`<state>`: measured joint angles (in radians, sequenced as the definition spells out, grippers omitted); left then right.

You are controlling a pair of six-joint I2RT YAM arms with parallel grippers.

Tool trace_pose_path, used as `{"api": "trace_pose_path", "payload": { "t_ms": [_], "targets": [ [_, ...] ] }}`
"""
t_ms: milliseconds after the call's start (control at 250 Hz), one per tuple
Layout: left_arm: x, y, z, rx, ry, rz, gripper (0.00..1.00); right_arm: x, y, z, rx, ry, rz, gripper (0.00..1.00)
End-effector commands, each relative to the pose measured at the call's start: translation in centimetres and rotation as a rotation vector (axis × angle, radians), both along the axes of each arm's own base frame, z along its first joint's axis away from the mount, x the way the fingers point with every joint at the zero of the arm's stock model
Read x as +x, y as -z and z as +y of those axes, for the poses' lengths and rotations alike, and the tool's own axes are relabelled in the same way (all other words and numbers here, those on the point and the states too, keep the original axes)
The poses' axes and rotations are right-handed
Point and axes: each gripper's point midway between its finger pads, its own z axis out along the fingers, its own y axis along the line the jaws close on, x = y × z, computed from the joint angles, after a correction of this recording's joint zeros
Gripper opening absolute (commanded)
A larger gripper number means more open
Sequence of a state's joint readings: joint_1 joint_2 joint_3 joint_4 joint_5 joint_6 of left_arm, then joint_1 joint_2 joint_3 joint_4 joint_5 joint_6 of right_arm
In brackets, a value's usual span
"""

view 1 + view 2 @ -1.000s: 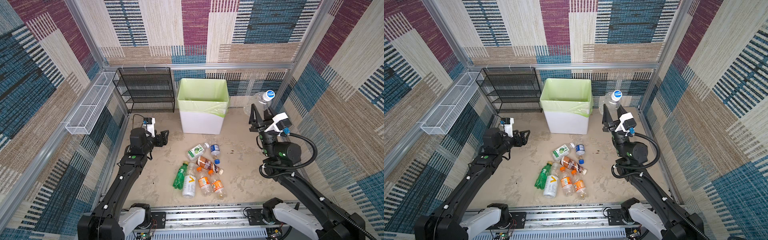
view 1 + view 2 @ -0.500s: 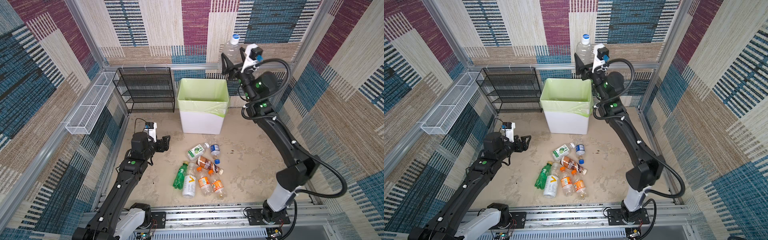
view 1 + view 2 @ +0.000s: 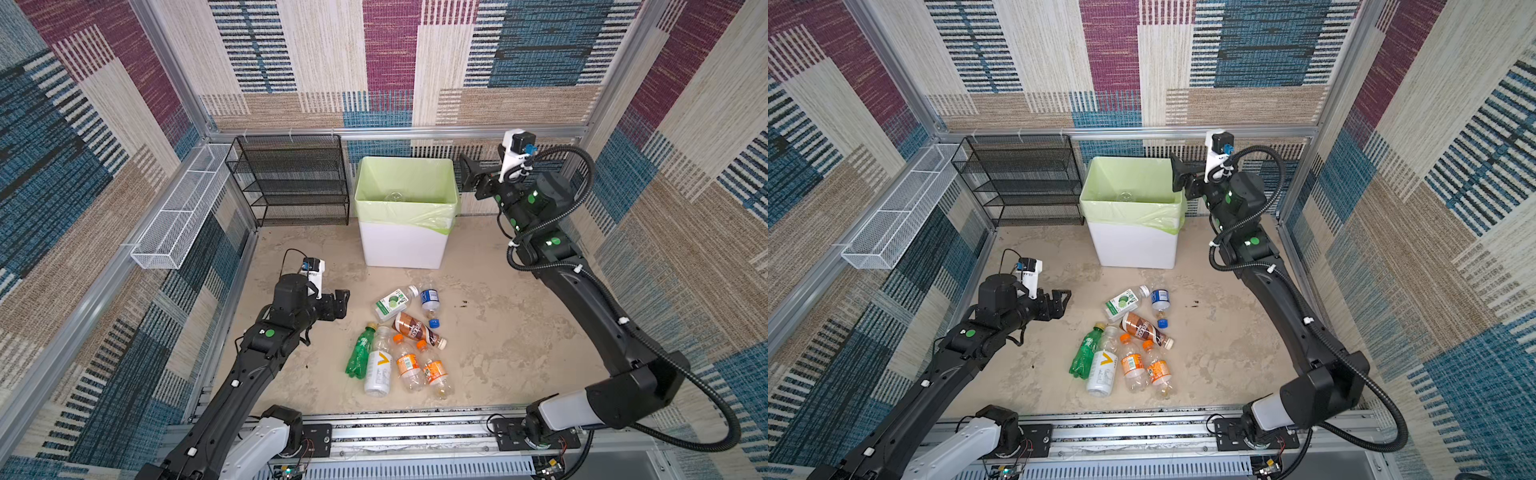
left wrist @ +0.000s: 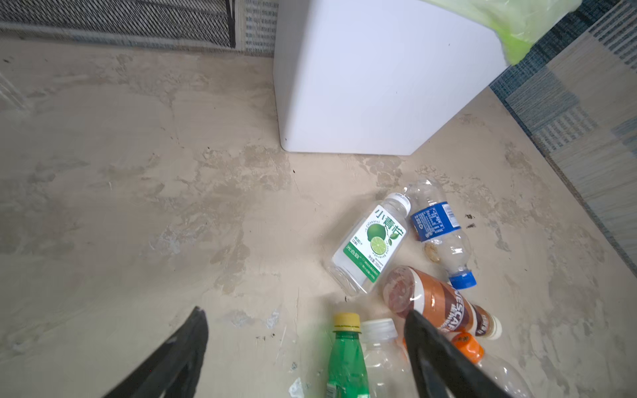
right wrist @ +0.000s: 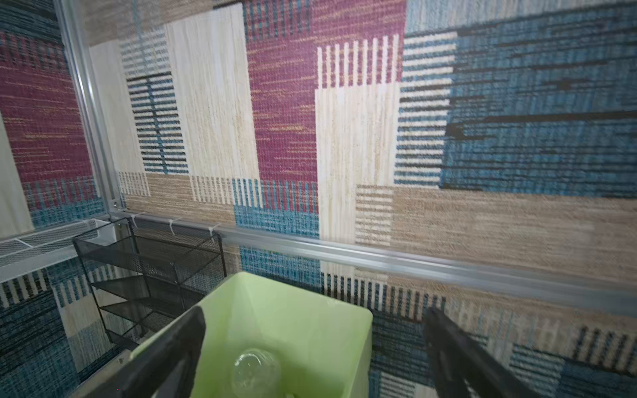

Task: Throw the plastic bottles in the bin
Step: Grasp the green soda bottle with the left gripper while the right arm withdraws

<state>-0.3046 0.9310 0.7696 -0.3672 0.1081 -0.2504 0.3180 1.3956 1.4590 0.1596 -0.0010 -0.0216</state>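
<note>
From above, find the left gripper low over the floor, jaws apart and empty, aimed at the heap of bottles lying just beside it toward the middle. Find the right gripper high beside the rim of the bin, likewise spread wide and holding nothing, with a clear bottle down inside the green liner. Judge the left arm much the nearer to the heap, the right well apart from it. Through the left wrist camera, see the green bottle between the open fingers, long axis running nearly along the reach, cap toward the bin, so a close across its width looks the natural next grasp. Note one finger overlapping the brown-labelled bottle; touching or merely above it, hard to say. Beyond, the lime-labelled bottle and a blue-labelled bottle, both on the floor short of the bin wall. Through the right wrist camera, only blurred fingers apart over the bin, clear bottle lying below them.
</note>
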Motion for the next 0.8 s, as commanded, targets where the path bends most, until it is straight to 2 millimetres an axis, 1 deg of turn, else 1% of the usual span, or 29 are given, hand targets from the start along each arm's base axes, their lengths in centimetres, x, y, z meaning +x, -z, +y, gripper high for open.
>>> {"api": "trace_pose_path", "payload": {
  "t_ms": [0,128,196,264,348,420,492,612,792],
  "targets": [
    [-1.4,2.6,-0.4,-0.014,-0.027,0.106,0.9,-0.9,3.2,-3.0,0.038,0.092,0.064,0.99],
    [-2.5,4.8,-1.1,-0.016,-0.036,0.168,0.9,-2.2,10.3,-6.3,0.047,0.174,0.226,0.99],
    [-3.0,5.9,-1.6,-0.018,-0.027,0.204,0.89,-3.1,13.6,-7.8,0.057,0.214,0.302,0.99],
    [-3.6,6.8,-2.4,-0.01,-0.007,0.24,0.89,-4.0,16.4,-8.7,0.07,0.233,0.367,0.99],
    [-4.5,7.9,-3.4,0.011,0.024,0.288,0.89,-4.8,18.8,-9.3,0.076,0.246,0.429,0.99],
    [-5.5,8.9,-4.0,0.03,0.044,0.327,0.88,-5.2,20.2,-9.6,0.076,0.256,0.463,0.99],
    [-6.3,9.8,-4.4,0.036,0.058,0.352,0.87,-5.5,21.0,-9.8,0.075,0.259,0.478,0.99],
    [-7.4,10.9,-5.1,0.044,0.066,0.379,0.85,-5.4,21.5,-9.8,0.075,0.255,0.481,1.0],
    [-8.3,13.3,-5.2,0.076,0.056,0.444,0.8,-4.9,22.1,-9.5,0.08,0.238,0.491,1.0]
  ]
}}
